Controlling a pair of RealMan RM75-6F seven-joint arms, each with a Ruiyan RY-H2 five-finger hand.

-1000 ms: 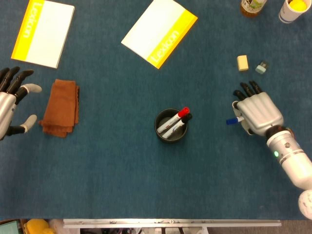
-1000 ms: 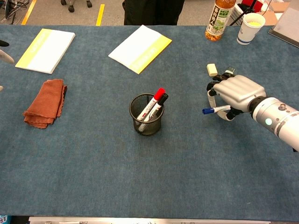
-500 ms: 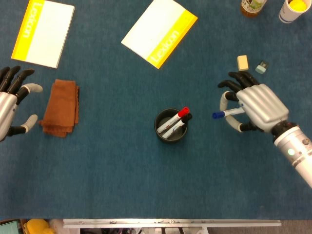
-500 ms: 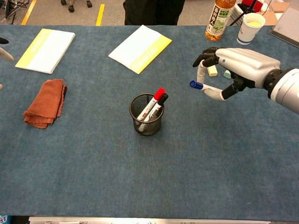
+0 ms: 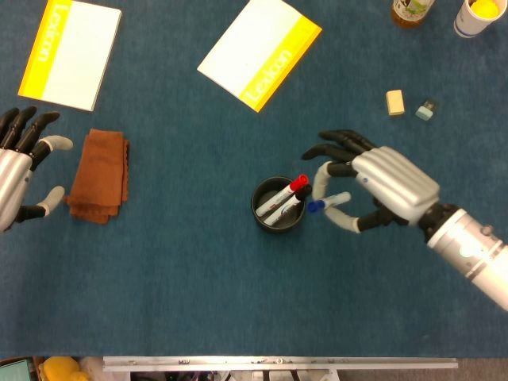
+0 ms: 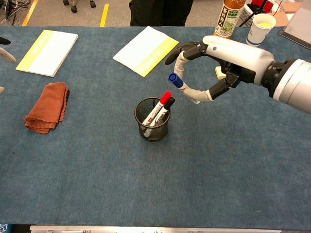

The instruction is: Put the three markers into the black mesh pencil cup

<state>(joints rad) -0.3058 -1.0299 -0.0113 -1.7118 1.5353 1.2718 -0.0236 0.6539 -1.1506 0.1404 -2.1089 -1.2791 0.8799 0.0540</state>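
Observation:
The black mesh pencil cup (image 5: 277,205) (image 6: 152,120) stands mid-table with a red-capped marker (image 5: 290,189) (image 6: 161,103) and a black-capped marker (image 5: 295,198) (image 6: 166,107) leaning inside it. My right hand (image 5: 373,181) (image 6: 221,53) pinches a blue-capped marker (image 5: 327,202) (image 6: 178,83) and holds it in the air just right of the cup, blue cap toward it. My left hand (image 5: 17,167) hovers open at the far left edge, beside the brown cloth; the chest view shows only its fingertips (image 6: 5,48).
A folded brown cloth (image 5: 99,175) (image 6: 46,107) lies left. Two yellow-and-white notepads (image 5: 70,49) (image 5: 259,49) lie at the back. A cream eraser (image 5: 394,101) and a small grey-green item (image 5: 425,109) sit back right, near a bottle (image 6: 229,19) and cup (image 6: 260,28).
My right hand has lifted the blue marker off the table and carried it left, from the right side to just beside the cup. The left hand has stayed put.

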